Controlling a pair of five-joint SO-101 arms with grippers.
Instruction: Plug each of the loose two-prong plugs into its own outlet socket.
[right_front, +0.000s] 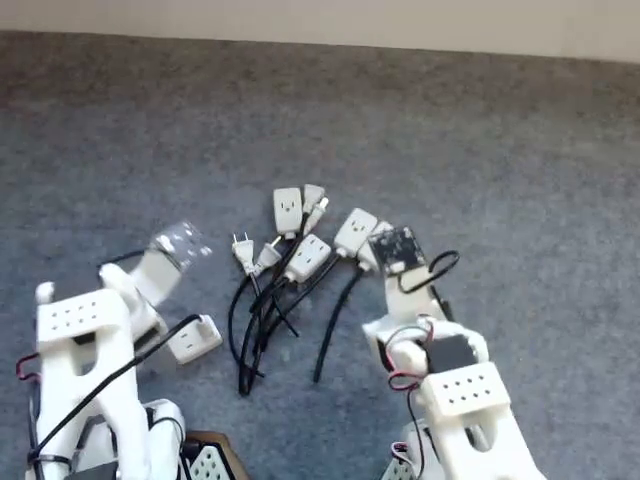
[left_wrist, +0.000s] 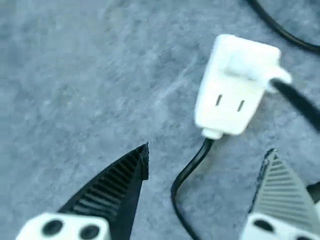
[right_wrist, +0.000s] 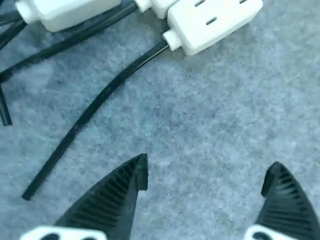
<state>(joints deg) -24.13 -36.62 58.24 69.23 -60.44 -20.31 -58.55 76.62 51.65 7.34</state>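
The plug (right_front: 243, 250) with its two prongs bare is lying at the left edge of the heap (right_front: 300, 250) in the middle of the table (right_front: 500, 150), and nothing is gripping it. The left gripper (left_wrist: 207, 150) is hanging with its jaws spread and empty. A cord (left_wrist: 187, 172) is running out between them, and just beyond their tips a socket (left_wrist: 227, 95) is lying slots-up. A white piece with its own cord is sitting on that socket's far edge, and I cannot tell whether it is a plug already seated. The right gripper (right_wrist: 209, 161) is likewise hanging spread over bare felt, with a second socket (right_wrist: 215, 20) and several black cords lying a little way ahead. To my eye the risk is in the tangle. Jaws closing low may be catching a cord instead of a plug body, and lifting one piece may be dragging its neighbours along. Nothing is anchoring the sockets, so one may be sliding away under a push unless the other arm is bracing it, and prongs arriving tilted may be jamming at the slots. Counting from above, I am making out two grippers, about four socket blocks and one plug with clear prongs. The other white pieces are too bunched to tell apart.
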